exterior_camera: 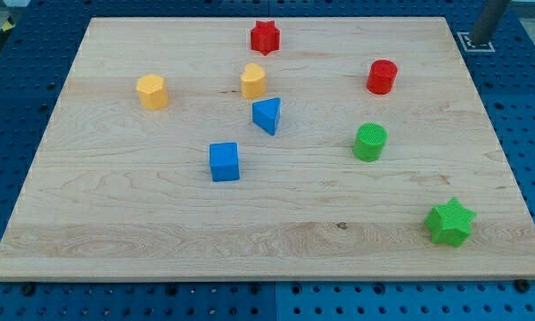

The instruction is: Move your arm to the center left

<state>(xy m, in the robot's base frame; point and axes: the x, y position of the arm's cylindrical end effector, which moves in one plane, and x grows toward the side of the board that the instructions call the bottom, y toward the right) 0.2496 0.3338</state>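
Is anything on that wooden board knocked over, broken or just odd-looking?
Nothing stands out. All eight blocks sit flat and apart on the board, none cracked or stacked. The yellow block and blue triangle are close but not touching. My tip is visible at the top right.

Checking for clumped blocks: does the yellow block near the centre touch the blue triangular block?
Apart: the camera view shows bare wood between the yellow block and blue triangular block.
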